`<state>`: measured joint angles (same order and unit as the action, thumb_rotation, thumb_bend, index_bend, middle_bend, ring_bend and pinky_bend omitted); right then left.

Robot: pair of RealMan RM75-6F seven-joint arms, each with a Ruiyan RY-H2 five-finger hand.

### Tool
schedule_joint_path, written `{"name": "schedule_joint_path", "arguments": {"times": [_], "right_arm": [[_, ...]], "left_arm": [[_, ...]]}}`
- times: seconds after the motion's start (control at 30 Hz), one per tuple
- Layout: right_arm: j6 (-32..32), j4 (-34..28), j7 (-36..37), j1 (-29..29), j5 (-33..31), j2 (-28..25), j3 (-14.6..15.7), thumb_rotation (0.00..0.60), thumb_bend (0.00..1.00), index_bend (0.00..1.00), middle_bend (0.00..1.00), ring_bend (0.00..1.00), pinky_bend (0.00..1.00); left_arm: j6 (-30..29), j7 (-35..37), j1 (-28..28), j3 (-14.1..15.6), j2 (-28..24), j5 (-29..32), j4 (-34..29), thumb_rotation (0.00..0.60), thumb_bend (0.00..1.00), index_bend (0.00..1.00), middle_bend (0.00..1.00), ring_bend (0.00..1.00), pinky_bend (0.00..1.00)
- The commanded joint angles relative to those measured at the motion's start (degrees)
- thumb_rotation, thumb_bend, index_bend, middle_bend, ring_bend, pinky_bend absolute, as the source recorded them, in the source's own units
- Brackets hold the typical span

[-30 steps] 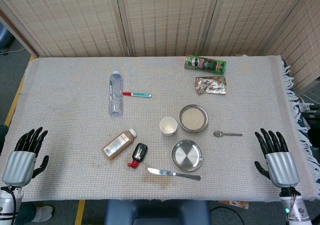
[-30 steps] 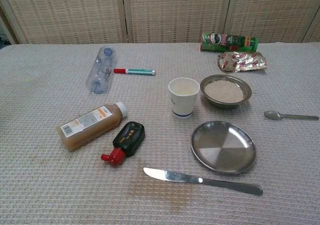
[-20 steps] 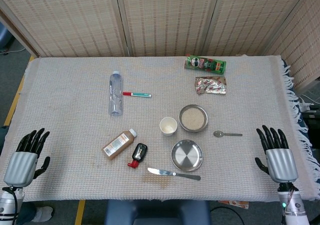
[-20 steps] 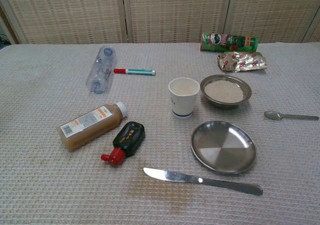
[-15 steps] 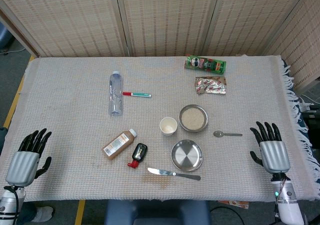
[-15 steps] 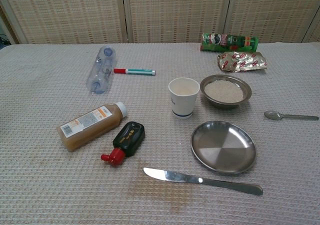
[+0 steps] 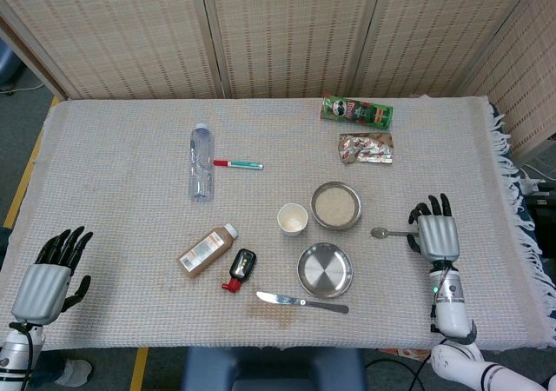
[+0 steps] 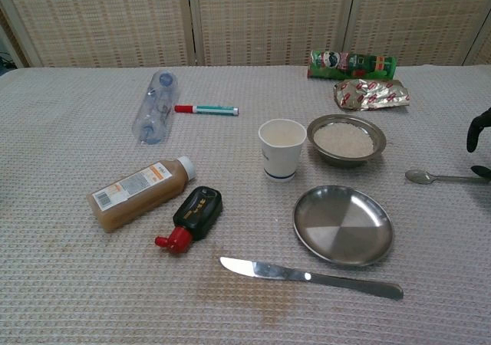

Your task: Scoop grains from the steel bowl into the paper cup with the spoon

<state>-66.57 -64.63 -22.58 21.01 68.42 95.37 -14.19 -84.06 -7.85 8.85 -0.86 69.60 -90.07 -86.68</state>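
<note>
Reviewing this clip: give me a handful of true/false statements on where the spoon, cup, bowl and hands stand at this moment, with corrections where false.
1. The spoon lies flat on the cloth. True.
2. The paper cup stands upright, left of the steel bowl. True.
3. The steel bowl is empty. False: it holds pale grains.
4. The right hand holds the spoon over the bowl. False: it is at the handle end of the spoon, which lies on the cloth; no grip shows.
5. The left hand grips the paper cup. False: it is at the near left corner of the table, fingers apart, holding nothing.
6. The knife lies nearer the camera than the steel plate. True.
</note>
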Motion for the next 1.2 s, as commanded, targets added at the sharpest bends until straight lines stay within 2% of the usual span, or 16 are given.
{"name": "schedule_joint_path", "arguments": {"times": [0.03, 0.3, 0.8, 1.2], "right_arm": [[2.93, 0.83, -4.35, 2.06, -3.67, 1.63, -0.89, 0.6, 0.22, 0.46, 0.31, 0.09, 0.01], [4.51, 1.38, -11.29, 4.66, -7.28, 4.15, -0.52, 0.6, 0.22, 0.46, 0.31, 0.09, 0.01], [4.12, 4.78, -11.83, 5.17, -7.93, 5.54, 1.44, 0.6, 0.28, 0.5, 0.31, 0.09, 0.01], [4.82, 2.02, -10.9, 4.74, -7.76, 2.76, 2.71, 0.6, 0.29, 0.5, 0.31, 0.09, 0.01]], "left_arm": [[-0.32, 0.13, -0.07, 0.25, -0.17, -0.55, -0.22, 0.6, 0.43, 0.0, 0.0, 0.0, 0.12], [-0.55, 0.66, -0.16, 0.63, -0.61, -1.24, -0.51, 0.6, 0.43, 0.0, 0.0, 0.0, 0.12], [-0.43, 0.99, -0.16, 0.86, -1.04, -1.54, -0.73, 0.6, 0.43, 0.0, 0.0, 0.0, 0.12], [-0.11, 0.43, -0.05, 0.78, -0.78, -1.29, -0.56, 0.6, 0.43, 0.0, 0.0, 0.0, 0.12]]}}
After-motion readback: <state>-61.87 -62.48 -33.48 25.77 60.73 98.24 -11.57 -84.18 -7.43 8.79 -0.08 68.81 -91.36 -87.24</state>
